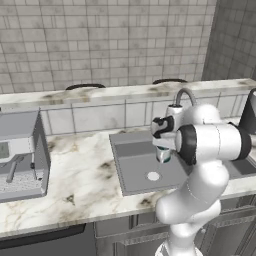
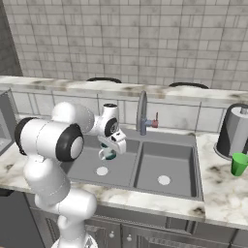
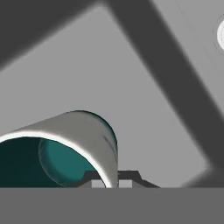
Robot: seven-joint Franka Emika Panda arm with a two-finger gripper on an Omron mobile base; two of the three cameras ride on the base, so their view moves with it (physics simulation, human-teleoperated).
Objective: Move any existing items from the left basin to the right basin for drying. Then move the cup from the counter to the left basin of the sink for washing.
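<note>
The gripper (image 2: 108, 151) is pinching the rim of the teal cup (image 2: 107, 154), holding it lifted above the left basin (image 2: 89, 167) for carrying over to the right basin (image 2: 169, 164).

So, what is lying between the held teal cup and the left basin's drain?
Nothing: in the right base view, bare grey floor separates the teal cup from the drain.

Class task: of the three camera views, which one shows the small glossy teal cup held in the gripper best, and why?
The hand view: the small glossy teal cup looms large there, its rim pinched at the gripper, over the grey sink. In the left base view the cup is a sliver beside the arm; in the right base view it is small, partly hidden.
</note>
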